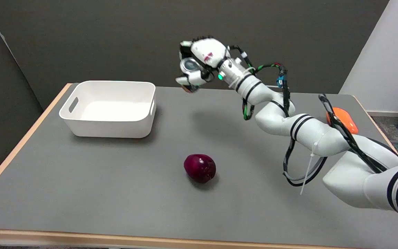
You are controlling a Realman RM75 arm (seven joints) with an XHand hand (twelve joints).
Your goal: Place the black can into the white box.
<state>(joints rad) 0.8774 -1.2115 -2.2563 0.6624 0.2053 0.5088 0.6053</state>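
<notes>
Grey table (81,180) holds white box (109,109); right hand (199,64) fingers (188,80) grip black can (189,65).

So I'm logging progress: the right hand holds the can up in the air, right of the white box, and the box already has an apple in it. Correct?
Not quite. The head view shows the white box with nothing in it; the dark red apple lies on the table. The right hand does hold the can aloft, right of the box.

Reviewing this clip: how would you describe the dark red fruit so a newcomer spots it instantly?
Start at the grey table and find the white box at its far left. Nearer the camera, right of the box, near the table's middle, lies the dark red fruit: round, glossy, the only thing resting on the open tabletop there.
</notes>
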